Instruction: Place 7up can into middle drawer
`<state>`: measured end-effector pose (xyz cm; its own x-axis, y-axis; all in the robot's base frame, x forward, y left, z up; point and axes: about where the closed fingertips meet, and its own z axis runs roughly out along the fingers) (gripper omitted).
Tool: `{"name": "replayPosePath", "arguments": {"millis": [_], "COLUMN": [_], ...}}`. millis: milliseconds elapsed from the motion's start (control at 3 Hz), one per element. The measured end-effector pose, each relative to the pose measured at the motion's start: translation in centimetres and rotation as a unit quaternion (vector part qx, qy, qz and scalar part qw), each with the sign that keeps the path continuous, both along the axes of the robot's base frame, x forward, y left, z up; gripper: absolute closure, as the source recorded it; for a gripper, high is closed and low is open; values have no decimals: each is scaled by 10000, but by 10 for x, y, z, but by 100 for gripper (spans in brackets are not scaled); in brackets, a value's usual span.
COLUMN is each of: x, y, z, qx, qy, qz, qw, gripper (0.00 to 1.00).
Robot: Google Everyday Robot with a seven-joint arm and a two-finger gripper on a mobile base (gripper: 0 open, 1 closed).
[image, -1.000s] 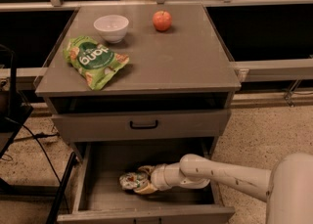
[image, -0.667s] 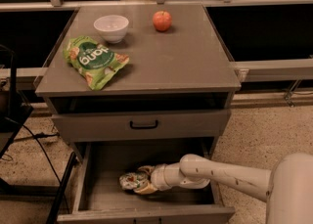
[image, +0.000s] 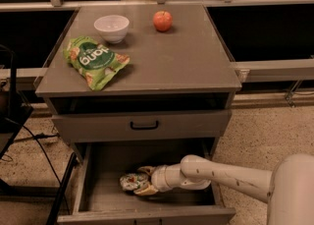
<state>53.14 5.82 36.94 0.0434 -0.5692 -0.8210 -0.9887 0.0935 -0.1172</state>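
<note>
The 7up can (image: pixel 129 182), green and white, lies on its side low in the open middle drawer (image: pixel 105 194), left of centre, at or just above the grey floor. My gripper (image: pixel 141 182) reaches into the drawer from the right on a white arm. Its two fingers are opening around the can's right end, one above and one below. The drawer is pulled out towards the camera, below a closed drawer with a black handle (image: pixel 144 125).
On the cabinet top are a green snack bag (image: pixel 95 61), a white bowl (image: pixel 112 26) and a red apple (image: pixel 162 20). A black stand and cables (image: pixel 12 121) are at the left of the cabinet. My robot's white body (image: pixel 294 189) fills the lower right.
</note>
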Motion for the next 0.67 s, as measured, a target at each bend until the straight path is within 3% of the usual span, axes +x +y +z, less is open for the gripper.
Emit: {"name": "replayPosePath", "arguments": {"millis": [333, 667], "x": [0, 0], "y": [0, 0], "z": [0, 0], "qx": [0, 0], "qy": [1, 1], "qz": [1, 1], "qw": [10000, 10000], "gripper": [0, 0]}}
